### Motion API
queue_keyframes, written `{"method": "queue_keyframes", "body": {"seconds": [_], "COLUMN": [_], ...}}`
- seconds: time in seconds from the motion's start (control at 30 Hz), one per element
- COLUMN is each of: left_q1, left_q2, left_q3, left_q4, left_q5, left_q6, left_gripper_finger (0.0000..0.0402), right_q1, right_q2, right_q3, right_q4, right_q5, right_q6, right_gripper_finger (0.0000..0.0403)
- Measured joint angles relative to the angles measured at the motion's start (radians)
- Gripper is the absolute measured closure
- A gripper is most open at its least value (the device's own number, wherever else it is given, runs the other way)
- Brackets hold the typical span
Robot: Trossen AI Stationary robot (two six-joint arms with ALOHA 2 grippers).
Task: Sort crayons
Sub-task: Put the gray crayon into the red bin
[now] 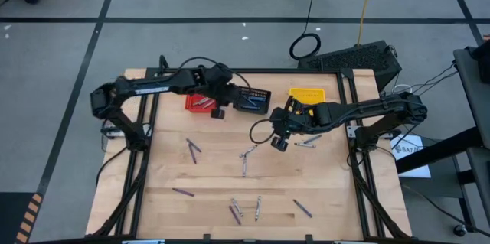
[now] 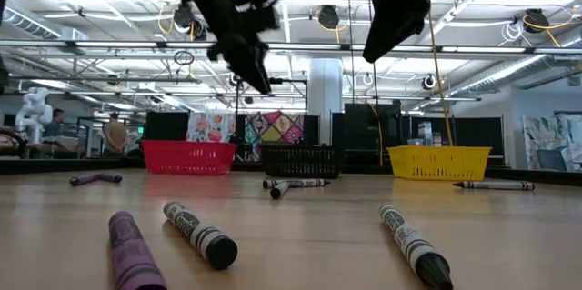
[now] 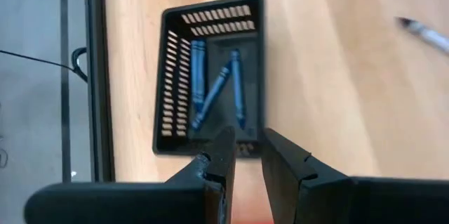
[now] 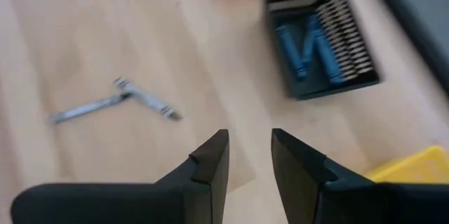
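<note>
you see the black basket (image 1: 252, 99) at the far side of the wooden table (image 1: 214, 171), and everything here is placed from it; the red basket (image 1: 199, 102) sits just beside it toward the left arm, the yellow basket (image 1: 306, 94) near it toward the right arm; inside the black basket lie three blue crayons (image 3: 214, 87), one leaning across between the other two, all resting on the basket floor; the left gripper (image 3: 247, 155) hangs above the table at the gap between the red basket and the black basket, its fingers (image 3: 219, 164) slightly spread with nothing between them; the right gripper (image 4: 249, 155) hovers above the bare wood on the near side of the black basket, between it and the yellow basket, its fingers (image 4: 210, 162) parted and pinching nothing; you find two grey crayons (image 4: 116, 103) lying in a shallow v, ends touching, on the table nearer to you than the black basket; further crayons are scattered well apart from the black basket across the near half of the table, among them purple crayons (image 1: 192, 149) below the red basket and a small cluster (image 1: 245, 210) of grey and purple ones close to the front edge; some crayons lie in the red basket, though you cannot tell their colour.
</note>
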Motion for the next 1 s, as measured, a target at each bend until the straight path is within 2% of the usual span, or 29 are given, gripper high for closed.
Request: {"method": "queue_keyframes", "body": {"seconds": [0.2,0.5,0.7,1.0], "left_q1": [-0.044,-0.158,-0.256,-0.359], "left_q2": [-0.133,-0.267,-0.283,-0.283], "left_q3": [0.0,0.0,0.0,-0.037], "left_q4": [-0.168,-0.403,-0.521,-0.572], "left_q5": [0.001,0.002,0.005,0.005], "left_q6": [-0.075,-0.274,-0.401,-0.49], "left_gripper_finger": [0.0338,0.0338,0.0338,0.0338], "right_q1": [0.001,0.026,0.028,0.016], "right_q2": [0.0,0.004,0.005,0.014], "right_q3": [0.0,-0.047,-0.168,-0.235], "right_q4": [-0.005,0.033,0.268,0.497], "right_q5": [-0.152,-0.23,-0.306,-0.307], "right_q6": [-0.024,-0.069,-0.151,-0.317], "right_gripper_finger": [0.0307,0.0307,0.0307,0.0307]}}
